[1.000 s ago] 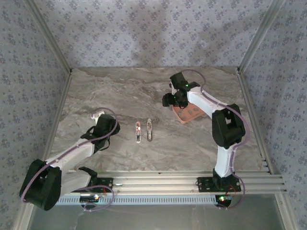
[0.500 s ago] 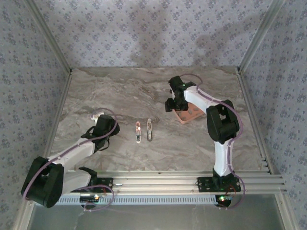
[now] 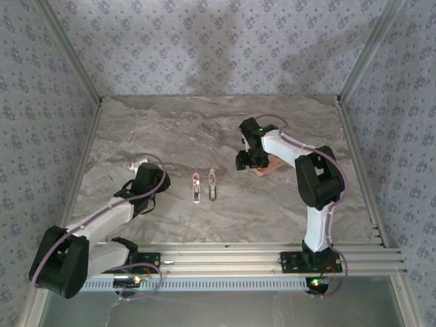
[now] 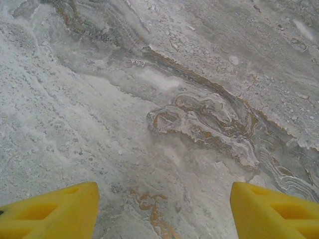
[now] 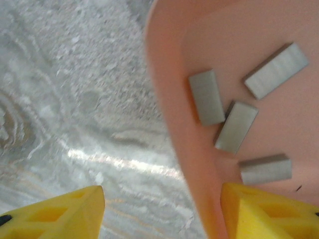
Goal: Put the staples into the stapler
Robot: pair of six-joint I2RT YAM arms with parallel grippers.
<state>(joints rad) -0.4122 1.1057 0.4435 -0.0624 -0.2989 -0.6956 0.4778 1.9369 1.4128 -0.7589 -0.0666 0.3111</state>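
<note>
Top view: right gripper [image 3: 246,158] has swung down to the left edge of the pink tray [image 3: 268,166], so the pick-up approach looks begun. Stapler [image 3: 196,187] lies mid-desk, well apart from it; left gripper [image 3: 139,165] is parked to its left.
Left wrist: left gripper [image 4: 164,199] open over bare desk [image 4: 149,99].
Right wrist: right gripper [image 5: 162,209] open, straddling the tray rim [image 5: 167,99]. Staples [image 5: 207,97] lie loose inside, ungripped; the rim is in the way.

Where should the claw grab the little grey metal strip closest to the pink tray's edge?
Pinch across its two long sides, coming straight down from above. That small grey metal staple strip lies flat in the salmon-pink plastic tray, so only its narrow width offers a pinch. The tray's raised edge is close, so the right claw probably needs care there.
</note>
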